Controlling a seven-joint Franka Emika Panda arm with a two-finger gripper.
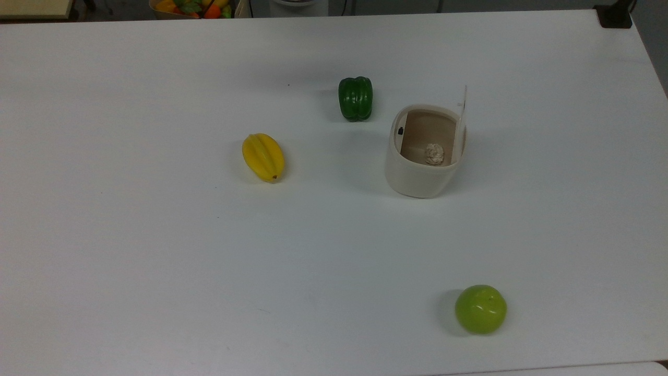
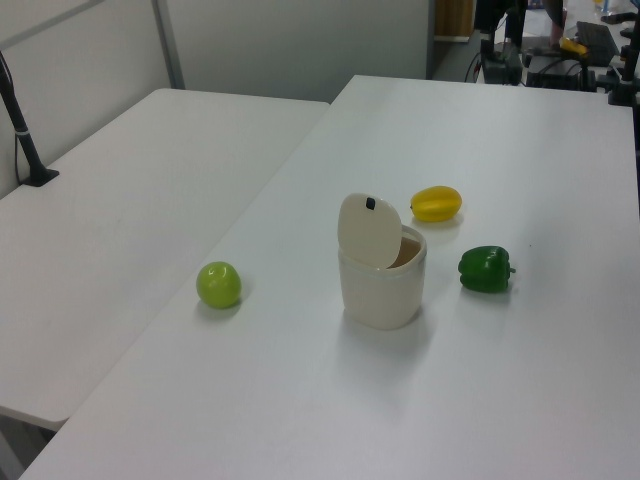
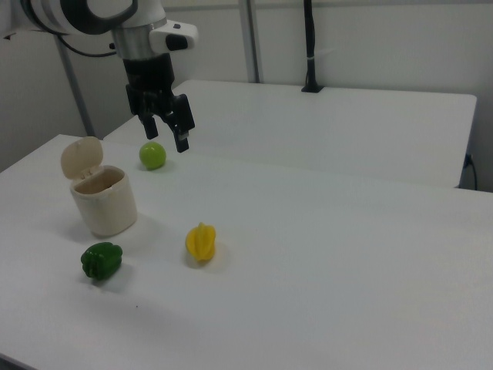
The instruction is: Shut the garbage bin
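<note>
Hovering with fingers spread, the end effector point(image 3: 165, 129) hasn't reached the garbage bin point(image 3: 104, 202), whose upright lid point(image 3: 82, 158) needs pushing down.

No readable text, label, brand or number on anything

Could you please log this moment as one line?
bin: lid up | gripper: open, raised, clear of bin | close: not done

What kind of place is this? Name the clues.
Most likely a robotics lab or test room. A robot arm's gripper hangs over plain white tables laid out with toy produce, a green pepper, a yellow starfruit and a green apple, beside a small open garbage bin.
</note>
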